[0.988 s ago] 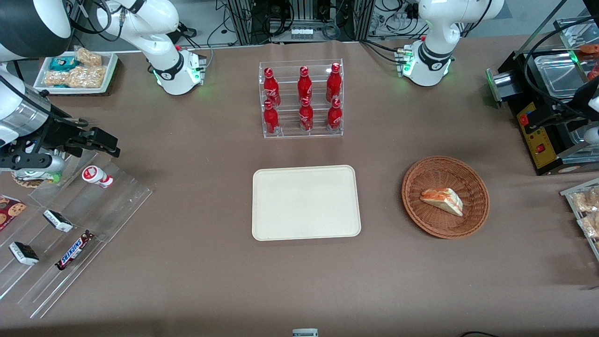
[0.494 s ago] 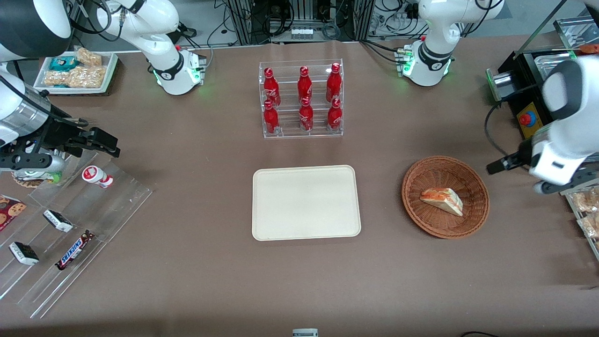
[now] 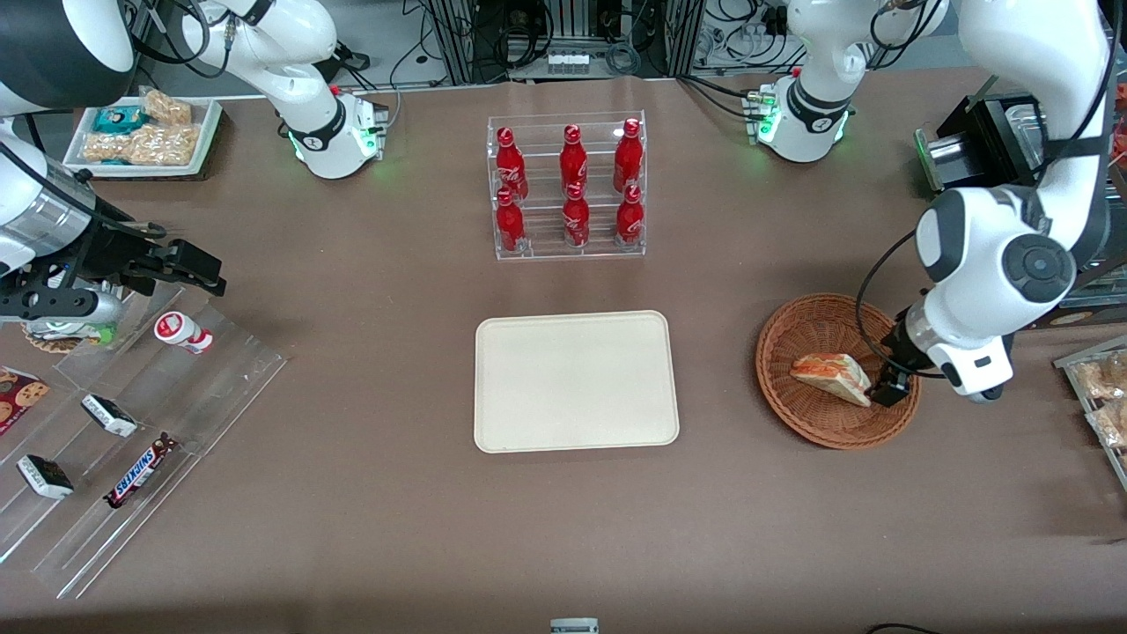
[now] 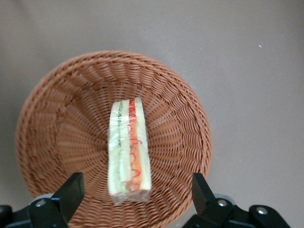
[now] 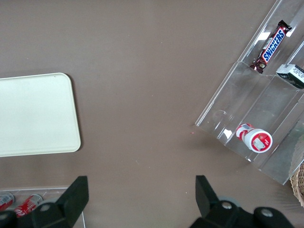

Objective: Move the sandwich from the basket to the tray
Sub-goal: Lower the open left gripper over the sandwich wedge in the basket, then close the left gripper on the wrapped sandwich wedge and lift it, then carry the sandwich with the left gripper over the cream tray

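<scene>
The sandwich (image 3: 832,377) lies in the round wicker basket (image 3: 797,326) toward the working arm's end of the table; it is a wrapped wedge of white bread with red and green layers. In the left wrist view the sandwich (image 4: 128,149) lies in the middle of the basket (image 4: 61,95). My left gripper (image 3: 883,387) is above the basket's edge, beside the sandwich's end, and open. In the wrist view the gripper (image 4: 135,191) has its fingers wide apart on either side of the sandwich's near end, not touching it. The cream tray (image 3: 576,380) lies flat mid-table.
A clear rack of red bottles (image 3: 568,187) stands farther from the camera than the tray. Clear stepped racks with snacks (image 3: 132,431) lie toward the parked arm's end. A black machine (image 3: 1012,211) and a snack tray (image 3: 1101,396) are beside the basket.
The left arm has swung in from the table's edge and come down over the basket. Its gripper now hangs at the sandwich's end. The sandwich and the tray have not moved.
</scene>
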